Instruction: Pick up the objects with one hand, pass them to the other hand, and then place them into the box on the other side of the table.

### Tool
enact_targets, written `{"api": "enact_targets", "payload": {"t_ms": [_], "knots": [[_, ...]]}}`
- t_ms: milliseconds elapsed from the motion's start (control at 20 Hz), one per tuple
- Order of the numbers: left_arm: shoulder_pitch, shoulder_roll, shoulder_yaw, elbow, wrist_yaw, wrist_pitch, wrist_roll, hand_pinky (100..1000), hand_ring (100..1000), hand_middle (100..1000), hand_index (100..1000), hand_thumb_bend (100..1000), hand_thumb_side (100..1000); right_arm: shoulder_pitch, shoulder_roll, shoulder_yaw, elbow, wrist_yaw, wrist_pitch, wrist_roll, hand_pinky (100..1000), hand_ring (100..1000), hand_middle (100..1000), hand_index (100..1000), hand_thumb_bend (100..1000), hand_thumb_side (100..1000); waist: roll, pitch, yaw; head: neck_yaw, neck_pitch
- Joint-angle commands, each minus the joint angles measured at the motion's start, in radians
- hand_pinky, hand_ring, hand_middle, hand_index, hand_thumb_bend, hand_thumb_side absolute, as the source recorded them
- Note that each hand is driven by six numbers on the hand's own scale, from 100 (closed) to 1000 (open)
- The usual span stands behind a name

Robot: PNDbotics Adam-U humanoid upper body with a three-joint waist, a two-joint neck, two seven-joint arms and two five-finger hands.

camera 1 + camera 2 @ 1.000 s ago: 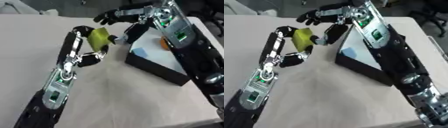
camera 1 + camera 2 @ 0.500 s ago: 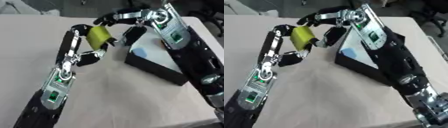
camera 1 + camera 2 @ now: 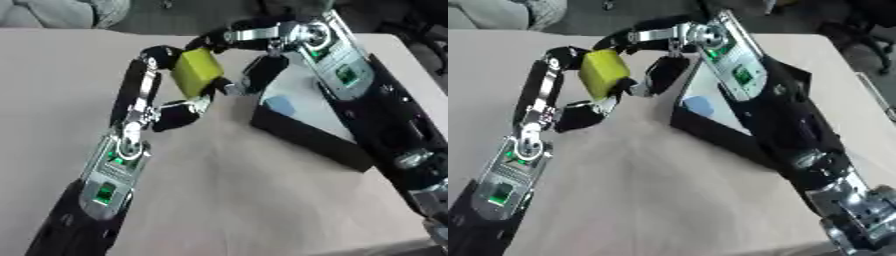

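Left forearm enters from the lower-left corner and runs up over the beige table (image 3: 262, 200), green-lit panels showing on its silver segments. Further up, the left hand (image 3: 166, 107) is raised off the table with its fingers curled round a yellow block (image 3: 197, 74): one black finger hooks over the block's upper left corner, others wrap its lower right edge. Block is in the air, tilted, above the table just left of the box and not touching either. To the right sits the black box (image 3: 306, 142), open top, pale interior, a small blue thing (image 3: 697, 105) lying inside near the left wall. Right arm comes in from the lower right, passes over the box's right side and hides that part of it. At the far end the right hand (image 3: 249, 55) is at the block: its upper fingers arch over the top and reach the block's top right corner, the thumb or a lower finger hangs down just right of the block, spread apart from the upper ones. Contact at the top corner looks made; cannot tell whether the lower digit touches the block. So the right hand is spread around the block, not closed on it. Beyond the table's far edge, dark floor and a grey shape at the upper left.
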Motion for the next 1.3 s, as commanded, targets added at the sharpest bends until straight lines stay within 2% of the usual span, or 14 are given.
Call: {"api": "enact_targets", "payload": {"t_ms": [50,250,600,750,1300], "knots": [[-0.027,-0.020,-0.009,-0.033,0.008,-0.005,-0.007,808,600,527,572,100,100,-0.016,-0.005,-0.012,-0.006,0.005,0.003,-0.016,1000,1000,1000,1000,100,140,-0.009,-0.009,-0.001,-0.001,-0.006],[-0.025,-0.021,-0.008,-0.029,0.004,-0.001,-0.007,810,601,529,578,100,100,-0.014,-0.007,-0.017,-0.016,-0.003,0.027,-0.061,1000,1000,1000,1000,100,185,-0.009,-0.009,-0.002,0.000,-0.005],[-0.025,-0.025,-0.006,-0.026,-0.001,0.005,-0.004,818,606,539,615,100,100,-0.009,-0.008,-0.021,-0.025,-0.029,0.072,-0.162,1000,1000,1000,744,100,206,-0.006,-0.009,-0.005,0.002,-0.006],[-0.027,-0.027,-0.006,-0.027,0.003,0.008,0.000,817,606,539,617,100,100,-0.007,-0.007,-0.017,-0.028,-0.044,0.071,-0.185,993,1000,1000,712,100,198,-0.005,-0.010,-0.006,0.002,-0.008],[-0.031,-0.031,-0.009,-0.025,-0.002,0.002,-0.013,821,611,543,618,100,100,-0.005,-0.006,-0.020,-0.016,-0.084,0.060,-0.160,987,1000,1000,652,100,199,-0.008,-0.010,-0.005,0.005,-0.011]]}}
